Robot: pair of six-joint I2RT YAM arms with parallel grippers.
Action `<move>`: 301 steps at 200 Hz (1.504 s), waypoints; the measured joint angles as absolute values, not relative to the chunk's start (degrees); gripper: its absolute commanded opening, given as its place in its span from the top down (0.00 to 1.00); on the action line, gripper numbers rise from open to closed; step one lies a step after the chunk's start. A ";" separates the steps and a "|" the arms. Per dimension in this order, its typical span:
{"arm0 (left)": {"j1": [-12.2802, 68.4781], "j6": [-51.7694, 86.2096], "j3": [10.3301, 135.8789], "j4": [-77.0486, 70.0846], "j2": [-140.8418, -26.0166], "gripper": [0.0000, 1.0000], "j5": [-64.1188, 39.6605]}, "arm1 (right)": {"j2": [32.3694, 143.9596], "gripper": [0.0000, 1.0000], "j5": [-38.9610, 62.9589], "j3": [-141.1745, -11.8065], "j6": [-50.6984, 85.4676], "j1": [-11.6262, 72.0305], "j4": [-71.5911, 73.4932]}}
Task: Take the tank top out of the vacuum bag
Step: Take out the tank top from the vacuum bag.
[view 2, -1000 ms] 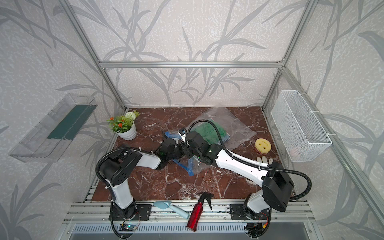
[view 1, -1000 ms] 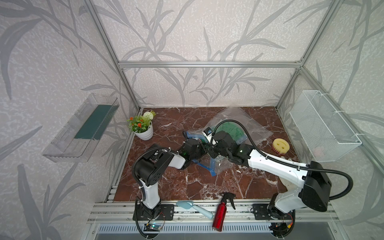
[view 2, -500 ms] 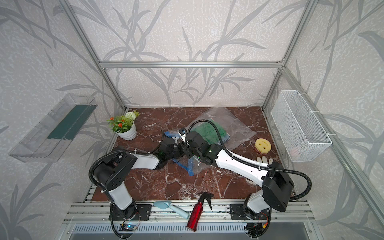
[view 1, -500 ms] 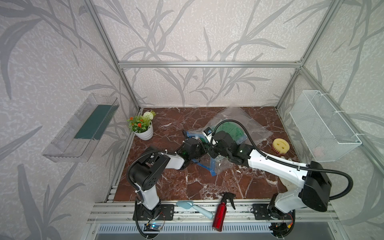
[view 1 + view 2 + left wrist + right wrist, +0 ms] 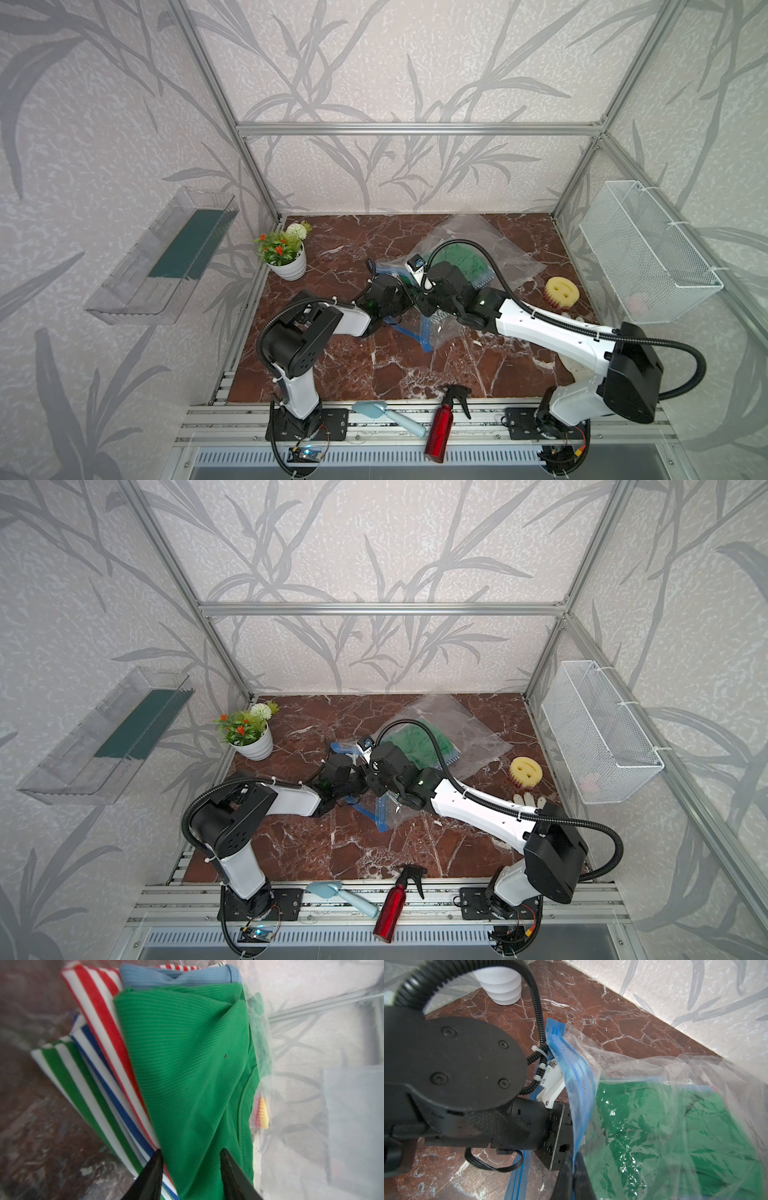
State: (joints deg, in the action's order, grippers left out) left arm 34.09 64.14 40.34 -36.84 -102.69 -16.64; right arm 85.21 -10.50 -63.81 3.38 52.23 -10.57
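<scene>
Tank top point(image 5: 193, 1076) between parted left jaws.

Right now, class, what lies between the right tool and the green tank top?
Only clear film of the vacuum bag, seen in the right wrist view; the right tool pinches its zip strip.

Of the left hand point(image 5: 190, 1150) only two dark finger tips show; the rest is cut by the picture's edge, as with the right hand point(image 5: 573, 1155). In both top views the wrists and the vacuum bag point(image 5: 498, 245) cover both hands. The table point(image 5: 31, 1136) behind plastic is blurred. The pink thing point(image 5: 636, 303) in the wire basket point(image 5: 648, 257) is too small to tell.
</scene>
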 measured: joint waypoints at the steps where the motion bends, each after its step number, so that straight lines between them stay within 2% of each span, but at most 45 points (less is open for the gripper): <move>1: 34.09 64.14 40.34 -36.82 -102.69 0.55 -16.64 | 85.21 1.00 -10.50 -63.81 3.38 52.23 -10.57; 141: 34.13 64.07 40.49 -33.85 -101.06 0.56 -16.60 | 85.23 1.00 -10.48 -63.81 3.31 52.23 -10.52; 238: 34.15 64.31 44.51 -32.80 -103.85 0.57 -16.73 | 85.21 1.00 -10.50 -63.81 2.90 52.23 -10.52; 257: 34.15 64.31 45.21 -32.49 -104.64 0.63 -16.82 | 85.21 1.00 -10.50 -63.81 2.87 52.23 -10.55; 290: 34.20 64.31 46.04 -32.05 -105.95 0.95 -17.12 | 85.21 1.00 -10.50 -63.81 2.94 52.21 -10.52; 301: 34.20 64.62 46.04 -32.10 -105.97 1.00 -17.32 | 85.21 1.00 -10.48 -63.81 3.09 52.07 -10.55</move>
